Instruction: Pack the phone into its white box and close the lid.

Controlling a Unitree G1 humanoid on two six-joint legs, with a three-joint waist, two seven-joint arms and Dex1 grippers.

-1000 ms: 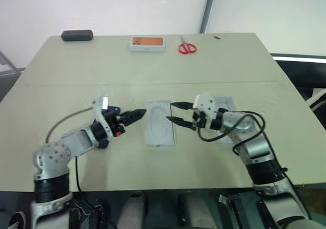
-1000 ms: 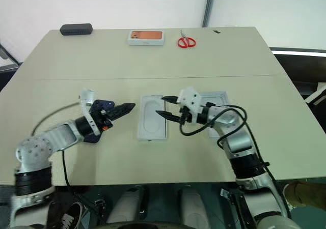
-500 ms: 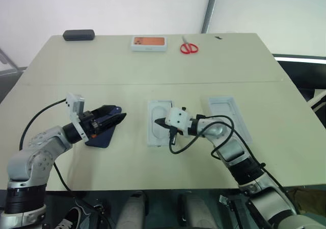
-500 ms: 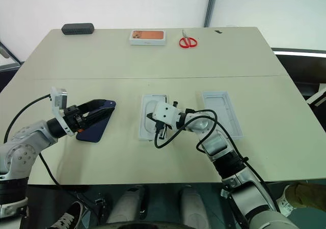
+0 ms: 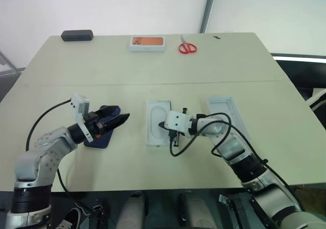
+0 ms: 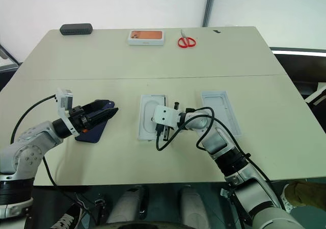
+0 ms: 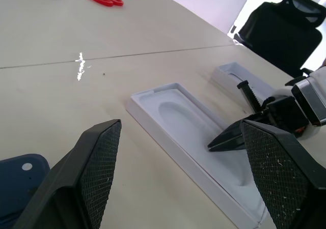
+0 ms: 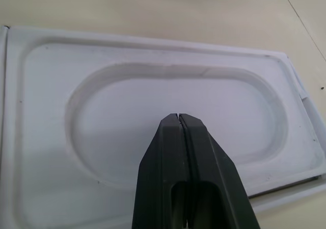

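Observation:
The white box (image 5: 148, 124) lies at the table's centre, and a white card with an oval outline (image 8: 127, 112) covers its floor. My right gripper (image 5: 162, 124) is shut with nothing between its fingers, and its tips (image 8: 178, 118) rest on that card. To the right of the box the lid (image 5: 227, 116) lies with its plain white inside up. The dark blue phone (image 5: 100, 140) lies flat on the table to the left of the box. Above the phone my left gripper (image 5: 123, 118) stands open and empty, pointing toward the box.
Along the far edge are a black oblong case (image 5: 77, 35), a small white box with an orange top (image 5: 147, 43) and red scissors (image 5: 187, 48). A cable (image 5: 175, 150) loops from my right wrist in front of the box. A black chair (image 7: 285, 20) stands beyond the table.
My right gripper has come down from above the box's right side onto the card and has shut. My left gripper has drawn back slightly to the left, leaving more of the phone in sight.

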